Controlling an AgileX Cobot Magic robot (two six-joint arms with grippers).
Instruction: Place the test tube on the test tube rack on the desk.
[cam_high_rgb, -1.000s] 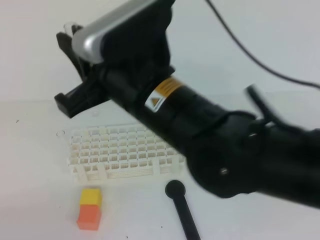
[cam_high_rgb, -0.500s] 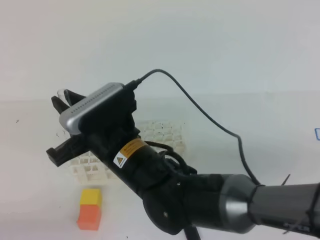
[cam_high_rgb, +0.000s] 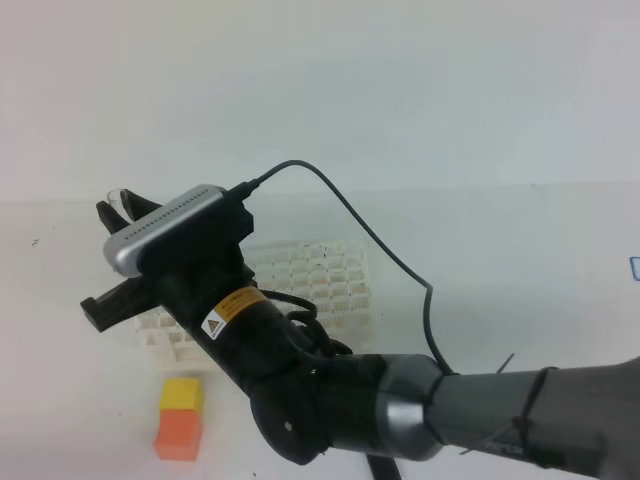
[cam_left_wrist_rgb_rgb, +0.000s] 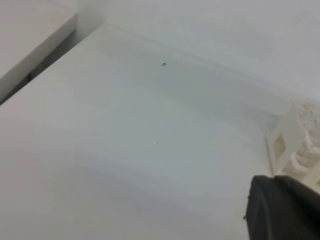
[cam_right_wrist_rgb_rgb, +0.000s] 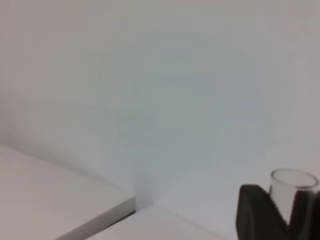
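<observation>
My right gripper (cam_high_rgb: 120, 207) reaches across to the left side and is shut on the test tube (cam_high_rgb: 121, 194), a clear tube whose round rim pokes up between the black fingers. In the right wrist view the same test tube rim (cam_right_wrist_rgb_rgb: 294, 181) stands between the two fingertips (cam_right_wrist_rgb_rgb: 256, 210). The white test tube rack (cam_high_rgb: 315, 282) lies on the desk (cam_high_rgb: 60, 350), half hidden by the right arm; the gripper hangs over its left end. My left gripper (cam_left_wrist_rgb_rgb: 283, 208) shows only as a black tip beside a corner of the test tube rack (cam_left_wrist_rgb_rgb: 291, 143), shut and holding nothing.
A yellow-and-orange block (cam_high_rgb: 180, 418) stands on the desk in front of the rack's left end. The right arm's thick body (cam_high_rgb: 350, 400) and its cable (cam_high_rgb: 400, 265) cover the middle and right foreground. A white wall rises behind the desk.
The right arm has sunk lower and swung down-left with the tube still gripped. More of the rack's right part now shows; the black rod in front is now covered.
</observation>
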